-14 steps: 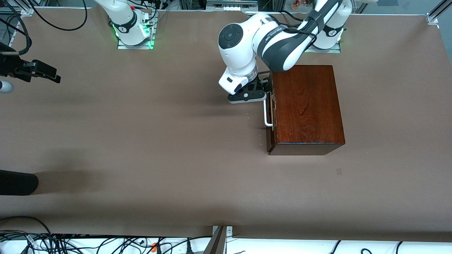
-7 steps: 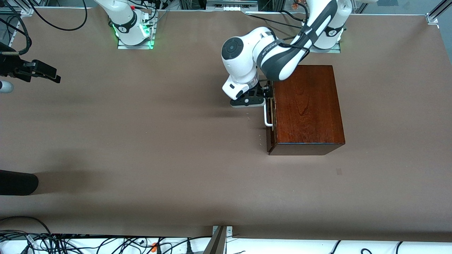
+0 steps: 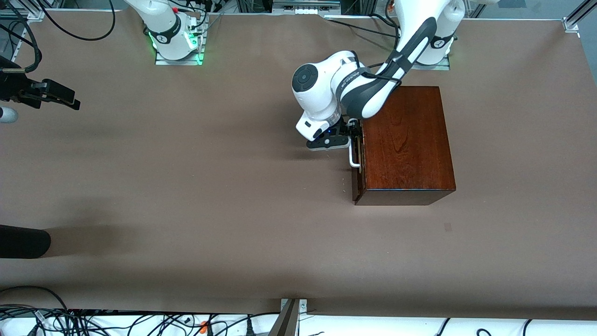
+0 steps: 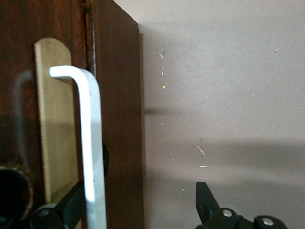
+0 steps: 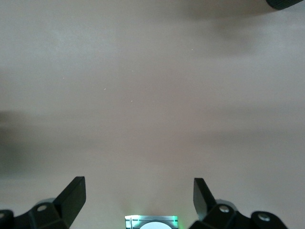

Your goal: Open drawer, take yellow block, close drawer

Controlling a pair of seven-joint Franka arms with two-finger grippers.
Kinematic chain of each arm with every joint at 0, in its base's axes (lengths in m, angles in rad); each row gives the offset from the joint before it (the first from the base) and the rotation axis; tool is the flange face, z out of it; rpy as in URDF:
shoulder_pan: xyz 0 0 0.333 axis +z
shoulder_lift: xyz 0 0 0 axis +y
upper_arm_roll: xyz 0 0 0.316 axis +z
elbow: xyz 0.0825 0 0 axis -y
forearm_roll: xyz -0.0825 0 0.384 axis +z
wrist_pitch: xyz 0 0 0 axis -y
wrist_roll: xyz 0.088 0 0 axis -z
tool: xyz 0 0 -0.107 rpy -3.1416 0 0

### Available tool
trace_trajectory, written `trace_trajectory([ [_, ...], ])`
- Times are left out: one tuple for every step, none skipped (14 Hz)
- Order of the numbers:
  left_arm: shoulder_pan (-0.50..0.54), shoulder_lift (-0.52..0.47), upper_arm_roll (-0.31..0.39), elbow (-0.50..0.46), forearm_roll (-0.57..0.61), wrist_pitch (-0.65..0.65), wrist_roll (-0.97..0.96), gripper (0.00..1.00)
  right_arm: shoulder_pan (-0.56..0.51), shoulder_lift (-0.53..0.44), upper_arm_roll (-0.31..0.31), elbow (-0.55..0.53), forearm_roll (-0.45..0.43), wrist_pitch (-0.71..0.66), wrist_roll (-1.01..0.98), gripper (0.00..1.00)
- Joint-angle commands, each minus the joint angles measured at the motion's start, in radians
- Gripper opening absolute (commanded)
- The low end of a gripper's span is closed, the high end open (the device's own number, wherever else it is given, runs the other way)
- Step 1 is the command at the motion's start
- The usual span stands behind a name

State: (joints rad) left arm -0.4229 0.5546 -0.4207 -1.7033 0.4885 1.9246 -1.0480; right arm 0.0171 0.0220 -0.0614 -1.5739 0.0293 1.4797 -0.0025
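The dark mahogany cabinet [image 3: 406, 140] stands toward the left arm's end of the table. Its drawer [image 3: 358, 179] is pushed in, and its white bar handle [image 3: 353, 156] faces the right arm's end. My left gripper [image 3: 350, 135] is open at the handle's end farther from the front camera. In the left wrist view the handle [image 4: 90, 143] stands between the fingers [image 4: 206, 198], close to one of them, in front of the drawer front [image 4: 119, 119]. The left gripper [image 4: 140, 195] grips nothing. The yellow block is hidden. My right gripper [image 3: 74, 101] waits, open [image 5: 138, 188], over bare table.
A black rounded object [image 3: 23, 241] pokes in at the right arm's end of the table, nearer the front camera. The right arm's base [image 3: 176, 42] glows green. Cables [image 3: 93, 322] lie along the table's edge nearest the front camera.
My left gripper has come down at the drawer front and now straddles the handle's end. The right arm has not moved.
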Motion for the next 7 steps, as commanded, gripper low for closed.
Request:
trace_trajectory([
  [-0.002,0.013,-0.004,0.013,0.028,0.011,-0.024,1.00,0.000,0.004,0.000,0.020,0.003,-0.018,-0.001,1.00],
  [-0.004,0.013,-0.004,0.014,0.027,0.016,-0.026,1.00,0.000,0.004,0.000,0.020,0.003,-0.018,-0.001,1.00],
  [-0.004,0.014,-0.006,0.024,0.027,0.016,-0.026,1.00,0.000,0.004,0.000,0.020,0.003,-0.018,-0.002,1.00],
  [-0.008,0.018,-0.006,0.028,0.019,0.016,-0.026,1.00,0.000,0.004,0.000,0.020,0.003,-0.016,-0.002,1.00],
  [-0.011,0.021,-0.006,0.031,0.013,0.016,-0.026,1.00,0.000,0.004,-0.001,0.020,0.003,-0.018,-0.002,1.00],
  [-0.013,0.027,-0.006,0.037,0.010,0.017,-0.026,1.00,0.000,0.004,-0.002,0.020,0.003,-0.016,-0.001,1.00],
  [-0.016,0.045,-0.009,0.075,0.010,0.016,-0.027,1.00,0.000,0.004,-0.002,0.020,0.003,-0.018,-0.001,1.00],
])
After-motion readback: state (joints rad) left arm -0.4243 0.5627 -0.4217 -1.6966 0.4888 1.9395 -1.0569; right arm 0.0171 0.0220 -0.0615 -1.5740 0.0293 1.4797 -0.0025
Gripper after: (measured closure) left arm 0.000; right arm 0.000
